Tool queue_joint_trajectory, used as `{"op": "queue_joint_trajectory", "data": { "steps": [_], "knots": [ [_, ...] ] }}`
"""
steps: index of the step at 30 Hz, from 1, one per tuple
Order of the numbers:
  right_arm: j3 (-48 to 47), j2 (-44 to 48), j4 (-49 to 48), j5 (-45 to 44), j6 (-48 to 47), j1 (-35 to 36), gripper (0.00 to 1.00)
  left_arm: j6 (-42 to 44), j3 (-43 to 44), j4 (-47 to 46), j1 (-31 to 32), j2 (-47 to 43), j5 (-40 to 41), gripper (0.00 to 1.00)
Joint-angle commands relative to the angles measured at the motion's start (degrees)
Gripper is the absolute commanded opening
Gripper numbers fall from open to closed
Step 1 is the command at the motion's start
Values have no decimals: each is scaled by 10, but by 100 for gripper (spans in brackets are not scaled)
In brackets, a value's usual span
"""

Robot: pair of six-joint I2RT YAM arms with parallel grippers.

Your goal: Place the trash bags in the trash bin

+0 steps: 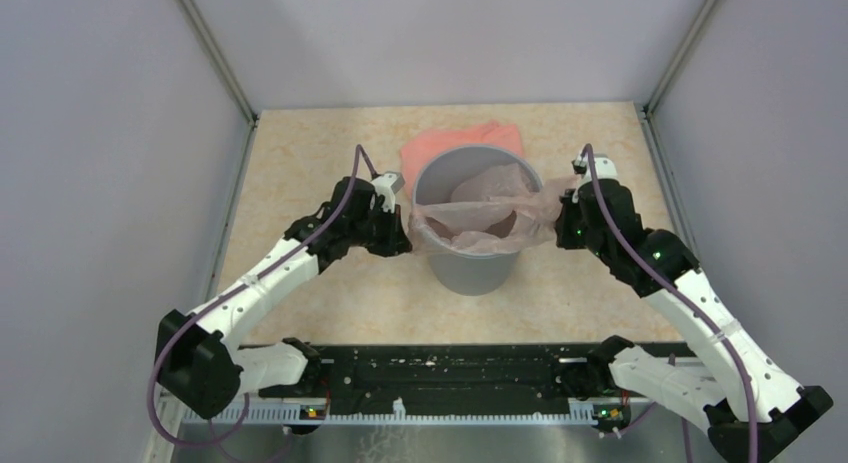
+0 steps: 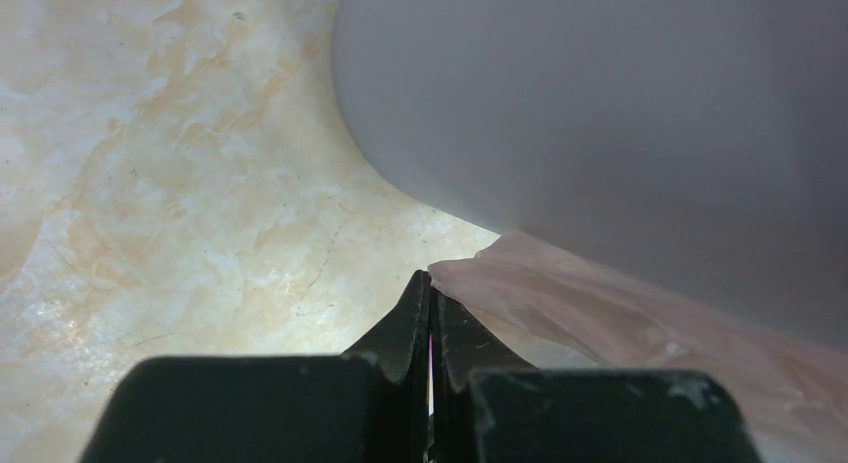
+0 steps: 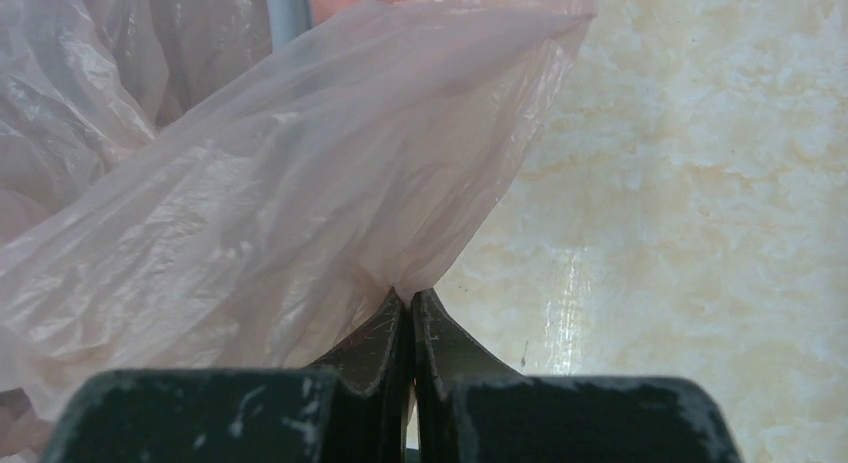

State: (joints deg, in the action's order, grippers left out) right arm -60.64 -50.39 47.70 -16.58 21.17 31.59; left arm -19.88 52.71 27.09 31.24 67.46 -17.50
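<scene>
The grey trash bin (image 1: 468, 265) stands upright mid-table. A see-through pale pink trash bag (image 1: 478, 220) is stretched across its mouth, sagging inside and hanging over both sides of the rim. My left gripper (image 1: 405, 233) is at the bin's left rim. In the left wrist view it (image 2: 431, 278) is shut, with a corner of the bag (image 2: 620, 313) coming out at its tips beside the bin wall (image 2: 620, 113). My right gripper (image 1: 560, 223) is at the right rim. Its wrist view shows it (image 3: 409, 295) shut on the bag's edge (image 3: 280, 203).
An opaque salmon-pink folded sheet (image 1: 440, 143) lies flat behind the bin, partly hidden by it. The marbled beige table (image 1: 300, 163) is enclosed by grey walls at left, right and back. A black rail (image 1: 450, 368) runs between the arm bases.
</scene>
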Motion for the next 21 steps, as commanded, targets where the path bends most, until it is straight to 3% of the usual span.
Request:
{"op": "queue_joint_trajectory", "data": {
  "steps": [1,8,16,21],
  "knots": [
    [-3,-7,-32,-10,-1,-5,0,-9,16,-12,-9,22,26,0],
    [26,-22,-29,-60,1,-8,0,-5,44,-16,-29,45,38,0],
    [56,-30,-78,31,6,-4,0,0,82,-15,-44,57,36,0],
    [60,-39,-91,13,30,52,0,7,89,-14,-68,62,34,0]
  ]
}}
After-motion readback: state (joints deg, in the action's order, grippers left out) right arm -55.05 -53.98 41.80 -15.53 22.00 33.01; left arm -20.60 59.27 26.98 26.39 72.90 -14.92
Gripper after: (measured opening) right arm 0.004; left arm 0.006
